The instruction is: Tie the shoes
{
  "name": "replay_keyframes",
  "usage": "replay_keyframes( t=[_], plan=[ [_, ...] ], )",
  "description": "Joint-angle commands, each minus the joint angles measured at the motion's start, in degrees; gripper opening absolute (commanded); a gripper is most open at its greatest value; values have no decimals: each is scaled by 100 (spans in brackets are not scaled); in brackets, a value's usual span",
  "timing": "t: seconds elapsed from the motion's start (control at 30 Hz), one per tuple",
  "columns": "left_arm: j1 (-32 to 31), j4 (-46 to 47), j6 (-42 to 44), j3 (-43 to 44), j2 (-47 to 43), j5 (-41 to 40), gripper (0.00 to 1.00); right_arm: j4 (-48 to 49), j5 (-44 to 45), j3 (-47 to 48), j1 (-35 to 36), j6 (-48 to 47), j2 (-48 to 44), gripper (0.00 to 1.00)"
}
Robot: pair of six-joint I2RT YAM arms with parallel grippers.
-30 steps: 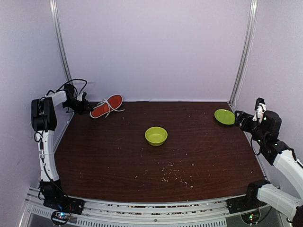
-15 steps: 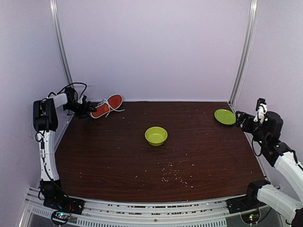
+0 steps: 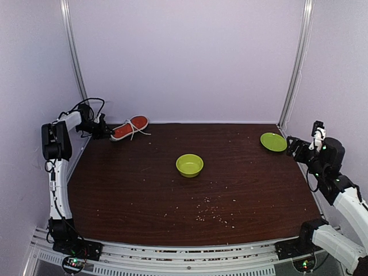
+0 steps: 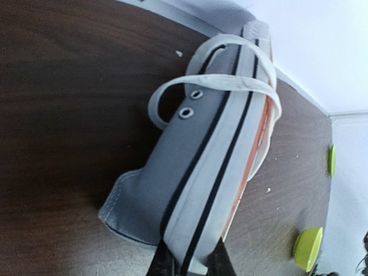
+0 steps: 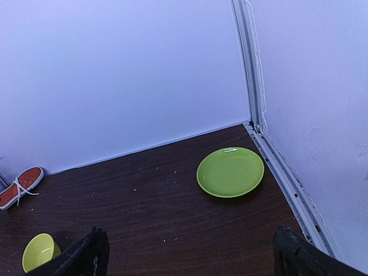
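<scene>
From the overhead camera, the grey sneaker (image 3: 130, 127) is lying on its side in the far left corner of the table (image 3: 144, 190), red-orange sole showing. The left gripper (image 3: 106, 131) is meeting its heel end, while the green bowl (image 3: 190, 165) is sitting mid-table and the green plate (image 3: 273, 142) is resting near the right gripper (image 3: 293, 146). In the left wrist view, the two fingers (image 4: 163, 265) are pinching the sneaker's white heel rim between them, the white laces (image 4: 214, 81) looping loose over the upper. In the right wrist view, the jaws are standing wide apart with nothing between them, facing the plate, the bowl and sneaker lying well off to the left.
</scene>
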Motion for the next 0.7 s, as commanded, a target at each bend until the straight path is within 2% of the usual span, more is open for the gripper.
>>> replay_keyframes(
  t=[0.0, 0.13, 0.23, 0.37, 0.5, 0.67],
  plan=[
    [-28, -167, 227, 66, 53, -132, 0, -157, 65, -10, -25, 16, -157, 100],
    [-65, 28, 591, -613, -723, -564, 0, -300, 110, 71, -25, -81, -229, 100],
    [-78, 753, 485, -2044, -2055, -1147, 0, -319, 90, 97, -24, -100, -238, 100],
    [-271, 1829, 72, -4661, -4260, -1670, 0, -160, -75, 42, -12, 6, -193, 100],
    [-812, 1773, -66, -6397, -6076, -2586, 0, -12, -307, 35, 18, 66, -11, 99],
    [-1712, 1730, -920, -8203, -7834, -2978, 0, -3, -656, 94, 53, 38, 206, 100]
  ],
)
